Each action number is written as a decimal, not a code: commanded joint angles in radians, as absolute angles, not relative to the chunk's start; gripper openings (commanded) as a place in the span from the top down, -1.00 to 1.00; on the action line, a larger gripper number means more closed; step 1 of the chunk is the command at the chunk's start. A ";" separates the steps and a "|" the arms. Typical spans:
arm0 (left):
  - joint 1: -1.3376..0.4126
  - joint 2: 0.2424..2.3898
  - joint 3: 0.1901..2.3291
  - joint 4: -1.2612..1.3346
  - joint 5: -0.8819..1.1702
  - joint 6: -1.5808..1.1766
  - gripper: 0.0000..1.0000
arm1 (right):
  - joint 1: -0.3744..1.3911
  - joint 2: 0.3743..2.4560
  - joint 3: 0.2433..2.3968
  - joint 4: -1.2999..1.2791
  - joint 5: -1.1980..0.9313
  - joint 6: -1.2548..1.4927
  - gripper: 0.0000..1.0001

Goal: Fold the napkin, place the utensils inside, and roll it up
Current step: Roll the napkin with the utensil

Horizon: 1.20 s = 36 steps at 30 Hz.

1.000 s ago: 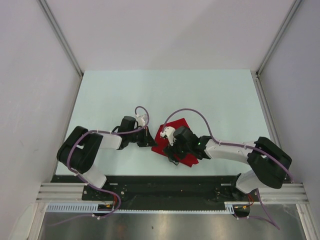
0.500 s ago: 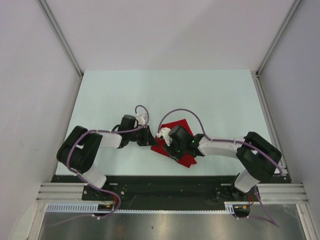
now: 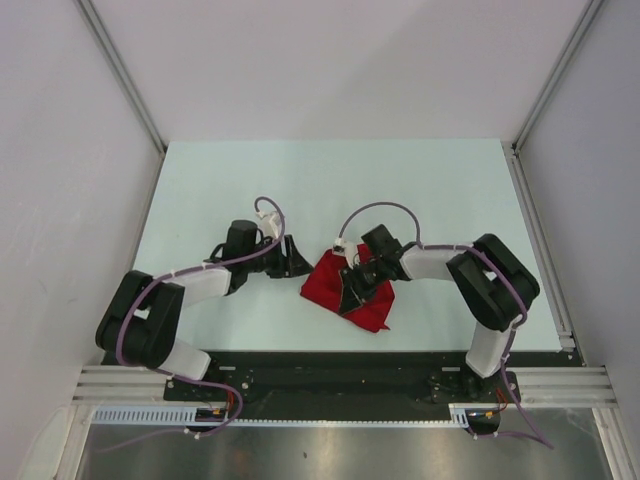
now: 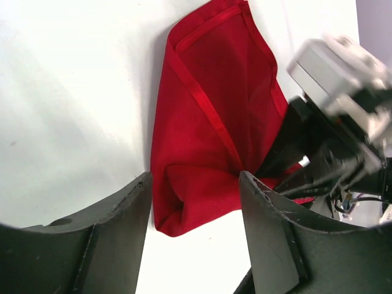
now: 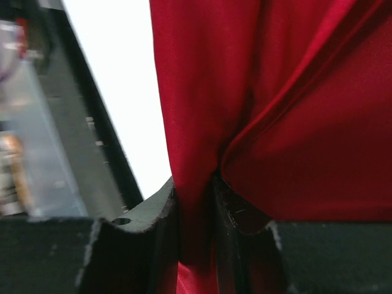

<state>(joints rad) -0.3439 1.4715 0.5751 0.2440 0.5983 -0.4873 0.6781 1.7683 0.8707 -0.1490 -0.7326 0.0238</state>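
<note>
Red cloth is filling my right wrist view: my right gripper (image 5: pixel 196 205) is pinching a fold of the napkin (image 5: pixel 275 92), with both fingers pressed tight against it. The napkin is lying bunched on the pale table (image 3: pixel 330 185), between my two arms. My left gripper (image 4: pixel 196 184) is sitting just beside the cloth's left edge, jaws spread wide and gripping nothing (whether it's touching, I cannot tell). Beyond, the table is running back toward grey walls (image 3: pixel 330 60).

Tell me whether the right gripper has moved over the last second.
Yes. The right gripper, shut on the napkin, has turned, though its fingers are still at about the same place in the top view.
</note>
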 commanded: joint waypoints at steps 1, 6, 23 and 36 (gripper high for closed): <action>-0.342 1.447 0.529 0.302 0.621 -0.449 -0.28 | 0.631 1.890 0.876 -0.225 -0.969 0.046 0.47; -0.353 1.465 0.512 0.356 0.630 -0.442 -0.29 | 0.555 1.992 0.908 -0.248 -1.071 0.048 0.49; -0.393 1.660 0.551 0.457 0.693 -0.416 -0.19 | 0.492 2.102 0.965 -0.305 -1.114 0.034 0.52; -0.429 1.697 0.520 0.497 0.724 -0.443 0.79 | 0.476 2.103 0.985 -0.308 -1.098 0.037 0.52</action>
